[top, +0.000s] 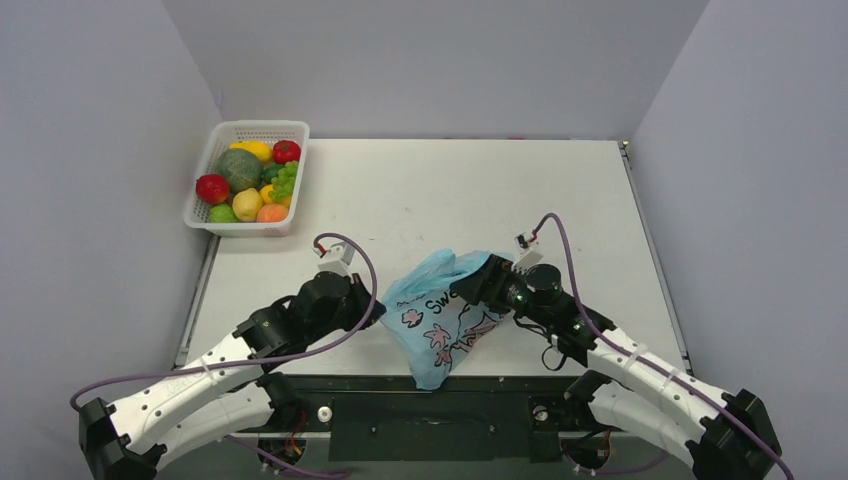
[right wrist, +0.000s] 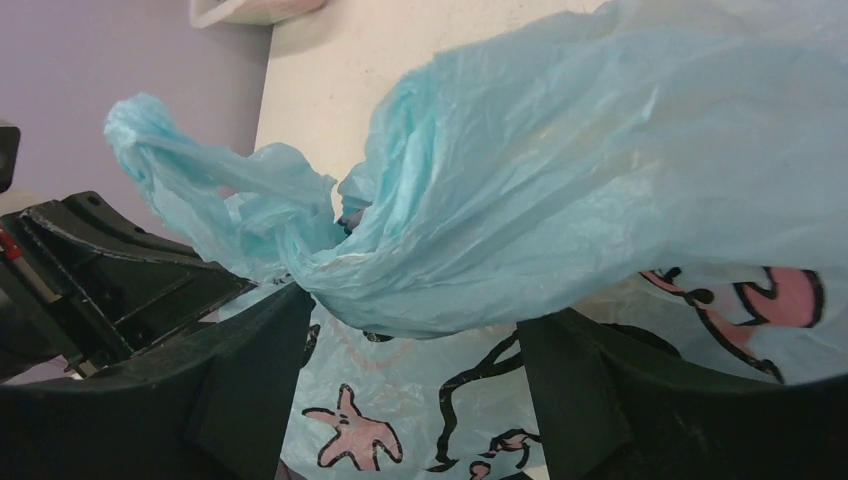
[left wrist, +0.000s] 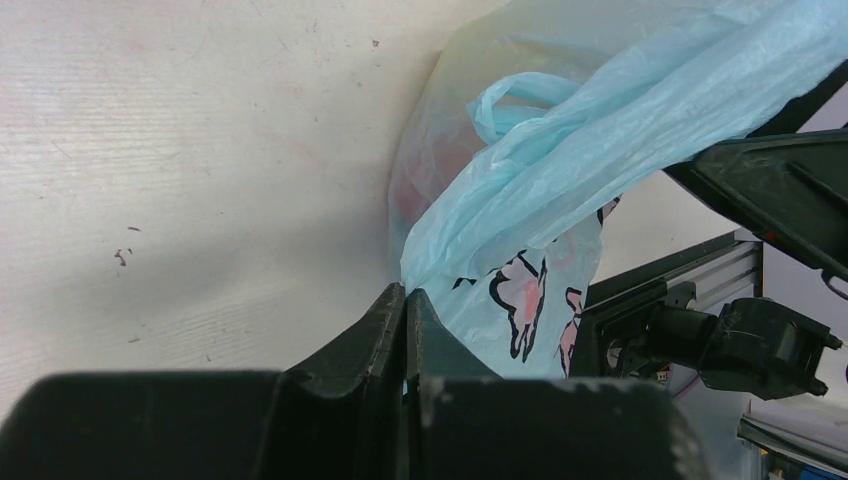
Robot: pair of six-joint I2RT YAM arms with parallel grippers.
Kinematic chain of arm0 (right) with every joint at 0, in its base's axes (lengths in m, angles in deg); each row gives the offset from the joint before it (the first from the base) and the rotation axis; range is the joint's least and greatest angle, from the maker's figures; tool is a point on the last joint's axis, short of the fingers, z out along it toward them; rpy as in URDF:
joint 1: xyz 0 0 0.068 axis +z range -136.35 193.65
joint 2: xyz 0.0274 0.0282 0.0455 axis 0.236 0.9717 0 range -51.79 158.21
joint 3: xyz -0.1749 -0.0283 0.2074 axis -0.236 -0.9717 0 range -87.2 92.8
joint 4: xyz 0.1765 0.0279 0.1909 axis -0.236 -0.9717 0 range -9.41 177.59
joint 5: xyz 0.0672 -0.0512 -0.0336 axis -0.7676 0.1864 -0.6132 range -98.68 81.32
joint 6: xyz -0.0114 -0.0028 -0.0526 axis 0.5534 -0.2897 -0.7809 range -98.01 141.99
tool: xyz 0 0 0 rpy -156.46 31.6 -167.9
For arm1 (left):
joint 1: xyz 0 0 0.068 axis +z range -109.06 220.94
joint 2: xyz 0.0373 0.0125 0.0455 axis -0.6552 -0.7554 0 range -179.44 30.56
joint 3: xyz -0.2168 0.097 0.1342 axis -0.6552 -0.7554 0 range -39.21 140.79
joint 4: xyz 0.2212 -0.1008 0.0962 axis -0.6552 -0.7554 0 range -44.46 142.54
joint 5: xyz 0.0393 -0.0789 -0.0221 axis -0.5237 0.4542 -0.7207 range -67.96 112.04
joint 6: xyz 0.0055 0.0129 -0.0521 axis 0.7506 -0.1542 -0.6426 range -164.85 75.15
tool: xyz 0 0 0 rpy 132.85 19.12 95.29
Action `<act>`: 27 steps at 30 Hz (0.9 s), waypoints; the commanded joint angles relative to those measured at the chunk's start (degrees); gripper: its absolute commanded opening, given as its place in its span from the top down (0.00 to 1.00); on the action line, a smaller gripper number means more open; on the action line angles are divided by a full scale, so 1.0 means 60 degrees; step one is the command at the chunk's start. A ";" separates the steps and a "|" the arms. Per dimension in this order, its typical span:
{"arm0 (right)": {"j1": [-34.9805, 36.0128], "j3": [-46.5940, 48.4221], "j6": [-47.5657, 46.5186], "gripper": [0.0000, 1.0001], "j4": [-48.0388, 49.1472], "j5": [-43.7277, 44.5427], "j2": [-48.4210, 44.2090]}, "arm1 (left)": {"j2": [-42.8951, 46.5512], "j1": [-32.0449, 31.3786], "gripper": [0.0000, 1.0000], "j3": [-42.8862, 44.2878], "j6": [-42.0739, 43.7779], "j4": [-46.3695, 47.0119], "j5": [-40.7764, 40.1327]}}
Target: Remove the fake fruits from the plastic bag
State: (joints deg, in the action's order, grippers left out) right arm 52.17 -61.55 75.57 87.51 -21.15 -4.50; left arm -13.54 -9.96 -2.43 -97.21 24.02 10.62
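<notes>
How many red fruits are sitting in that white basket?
2: one red fruit near the basket's far right corner, another against its left wall. More may lie hidden underneath.

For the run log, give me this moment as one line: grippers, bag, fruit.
left gripper shut at plastic bag edge | right gripper open, jaws astride bag film | reddish shape visible inside bag

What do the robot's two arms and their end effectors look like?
The left arm and right arm have white, perforated links joined by chunky black joints. A purple cable loops from each wrist back along its arm. The left end effector and right end effector each have two black, wedge-shaped fingers. Small green lights glow on the right wrist.
</notes>
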 commanded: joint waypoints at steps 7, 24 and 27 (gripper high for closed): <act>0.1033 0.0729 0.1490 0.35 0.2021 0.0914 0.1734 | -0.0311 0.0032 1.00 0.0097 -0.0055 0.0802 0.0529; 0.0446 0.1360 0.1176 0.68 0.1586 0.1388 0.1903 | -0.0887 0.0044 1.00 0.0594 0.0350 0.0345 0.0439; -0.0138 0.1372 0.1264 1.00 0.1911 0.0652 0.1907 | -0.0827 0.0045 1.00 0.0747 0.0349 -0.0099 -0.0179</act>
State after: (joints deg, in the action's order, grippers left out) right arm 54.93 -56.20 82.96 94.79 -14.59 7.54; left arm -19.03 -9.96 -1.91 -96.22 25.14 13.14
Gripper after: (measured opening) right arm 0.104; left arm 0.005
